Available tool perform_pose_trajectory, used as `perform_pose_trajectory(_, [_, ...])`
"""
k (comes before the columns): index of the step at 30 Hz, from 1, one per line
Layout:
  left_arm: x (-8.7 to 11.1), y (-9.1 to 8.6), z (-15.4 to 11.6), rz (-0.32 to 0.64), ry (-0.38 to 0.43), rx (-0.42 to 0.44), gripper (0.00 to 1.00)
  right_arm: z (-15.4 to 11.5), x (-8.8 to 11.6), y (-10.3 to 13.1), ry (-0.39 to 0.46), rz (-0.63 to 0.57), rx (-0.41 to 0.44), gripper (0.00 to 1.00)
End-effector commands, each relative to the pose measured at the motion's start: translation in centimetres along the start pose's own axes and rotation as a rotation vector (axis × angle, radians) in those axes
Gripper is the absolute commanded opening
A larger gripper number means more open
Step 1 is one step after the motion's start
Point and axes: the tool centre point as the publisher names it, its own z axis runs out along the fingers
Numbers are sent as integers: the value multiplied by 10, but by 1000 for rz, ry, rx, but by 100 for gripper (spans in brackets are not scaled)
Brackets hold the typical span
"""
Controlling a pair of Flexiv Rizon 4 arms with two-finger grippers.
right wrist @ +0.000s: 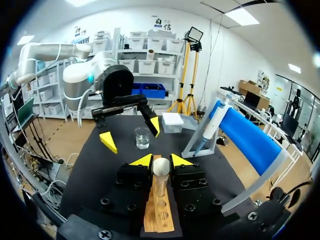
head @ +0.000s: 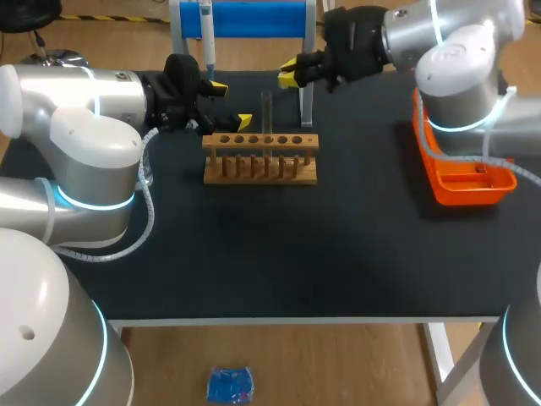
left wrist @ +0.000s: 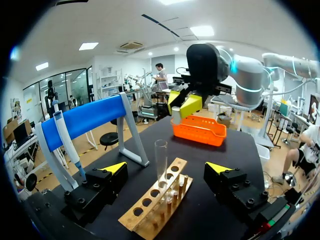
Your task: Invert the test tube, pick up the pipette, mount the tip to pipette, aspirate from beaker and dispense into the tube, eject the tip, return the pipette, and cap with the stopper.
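A clear test tube (head: 267,114) stands upright in the wooden rack (head: 260,161), mouth up. My left gripper (head: 232,104) is open just left of the rack; in its wrist view the tube (left wrist: 161,160) rises ahead of the gap between its fingers. My right gripper (head: 296,76) hangs behind and above the rack, shut on a pale stopper (right wrist: 161,166), also seen as stopper (left wrist: 176,115) from the left wrist. The pipette (head: 205,34) hangs on the blue stand (head: 254,17) at the back. A glass beaker (right wrist: 142,137) sits beyond the rack in the right wrist view.
An orange tray (head: 461,173) lies at the table's right edge under my right arm. A white box (right wrist: 173,121) stands beside the beaker. The blue stand's legs (head: 306,106) come down just behind the rack.
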Motion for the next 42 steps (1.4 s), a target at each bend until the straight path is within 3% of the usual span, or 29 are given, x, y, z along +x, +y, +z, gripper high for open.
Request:
perform_pose_trajectory(1, [0, 2, 1, 1, -2, 8, 100, 10, -8, 4, 14, 1, 11, 0])
perform_pose_trajectory(25, [0, 2, 1, 1, -2, 8, 100, 38, -12, -1, 55, 11, 22, 0])
perform_pose_trajectory(42, [0, 2, 1, 1, -2, 8, 100, 44, -10, -6, 65, 14, 34, 0])
